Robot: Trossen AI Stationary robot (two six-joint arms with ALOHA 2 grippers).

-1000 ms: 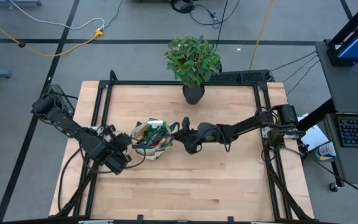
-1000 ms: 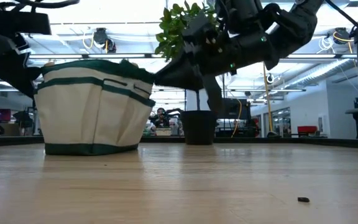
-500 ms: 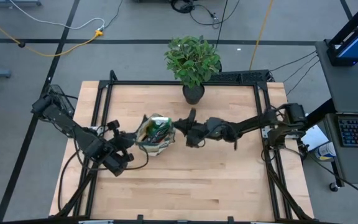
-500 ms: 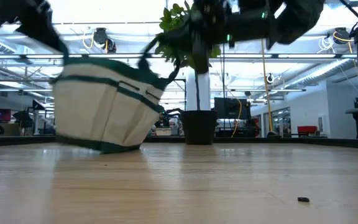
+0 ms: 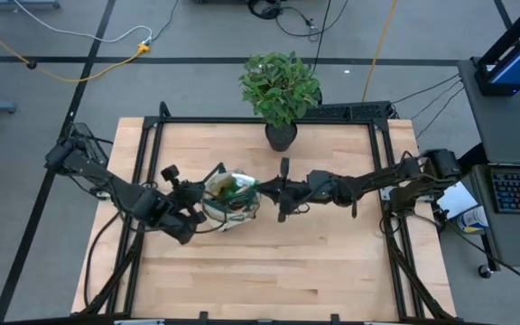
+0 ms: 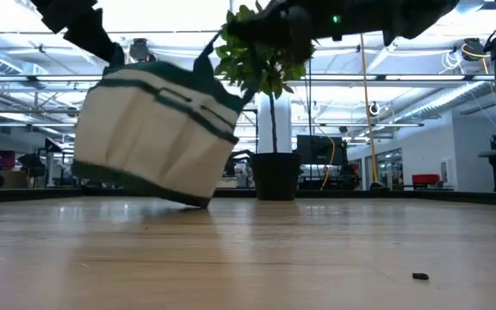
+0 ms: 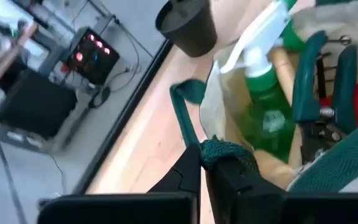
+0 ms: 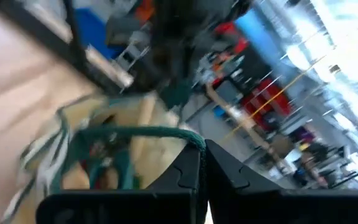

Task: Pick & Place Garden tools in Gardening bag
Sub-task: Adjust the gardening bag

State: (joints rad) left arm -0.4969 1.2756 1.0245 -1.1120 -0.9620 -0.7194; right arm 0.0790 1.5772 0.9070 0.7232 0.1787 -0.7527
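The beige gardening bag (image 5: 229, 199) with green trim hangs tilted between my two grippers near the table's middle. In the low view the gardening bag (image 6: 158, 133) has its left side raised and its lower right corner close to the tabletop. Garden tools stand inside it: a green spray bottle (image 7: 263, 109), teal-handled pruners (image 7: 328, 68) and a wooden handle (image 7: 284, 62). My left gripper (image 5: 199, 204) is shut at the bag's left side. My right gripper (image 5: 263, 190) is shut at its right side. My left gripper pinches a green strap handle (image 7: 221, 149) at the bag's left rim between its two fingers, slanting down from the table's left. The strap is bunched at the fingertips, and the bag hangs below them, tilted. My right gripper pinches the other green strap handle (image 8: 188, 138) between its two fingers, coming in level from the table's right. The strap (image 6: 207, 60) runs taut from the fingers down to the bag's right rim.
A leafy plant (image 5: 280, 83) in a black pot (image 5: 281, 135) stands at the table's far edge, just behind the right arm. A black frame (image 5: 152, 153) runs around the tabletop. Bare wood (image 5: 269, 271) lies toward the near edge.
Both grippers have risen, the left one also going toward the bag. The straps have been drawn up and taut. The bag, which stood flat on the table, has tipped: its left side is lifted and it has shifted a little toward the table's right.
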